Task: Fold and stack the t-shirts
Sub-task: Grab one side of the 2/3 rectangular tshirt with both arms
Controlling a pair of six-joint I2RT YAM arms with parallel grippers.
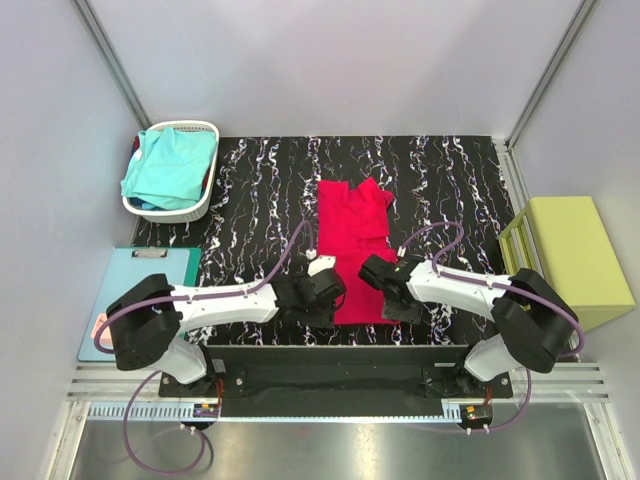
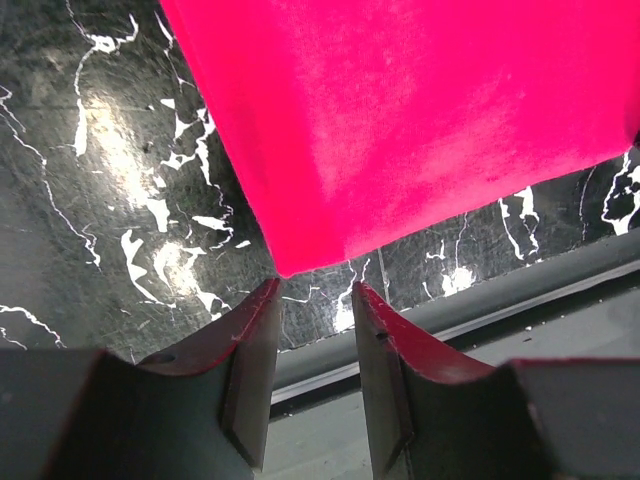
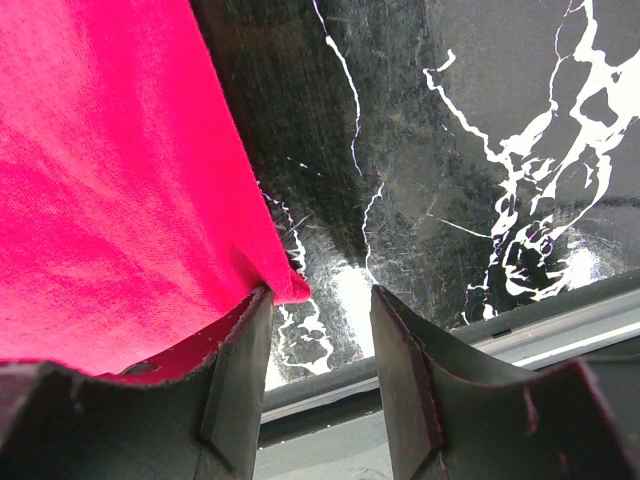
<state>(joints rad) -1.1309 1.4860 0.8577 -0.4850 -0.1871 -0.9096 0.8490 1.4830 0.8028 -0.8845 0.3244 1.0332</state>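
The crimson-red t-shirt [image 1: 352,240] lies flat and lengthwise on the black marbled table [image 1: 260,190], partly folded, with a sleeve bunched at its far end. My left gripper [image 1: 325,305] hovers at its near left corner. In the left wrist view that gripper [image 2: 315,290] is open, and the red corner [image 2: 290,262] lies just beyond the gap. My right gripper [image 1: 395,308] is at the near right corner. In its wrist view it [image 3: 320,295] is open, the red cloth lies beneath its left finger, and the red corner pokes in between the jaws. The turquoise t-shirt [image 1: 170,165] lies crumpled in the basket.
A white basket [image 1: 205,130] stands at the far left corner. A light-blue clipboard [image 1: 140,280] lies left of the table. A yellow-green block [image 1: 575,255] sits to the right. The table's near edge and a metal rail [image 1: 330,355] run just on the near side of both grippers.
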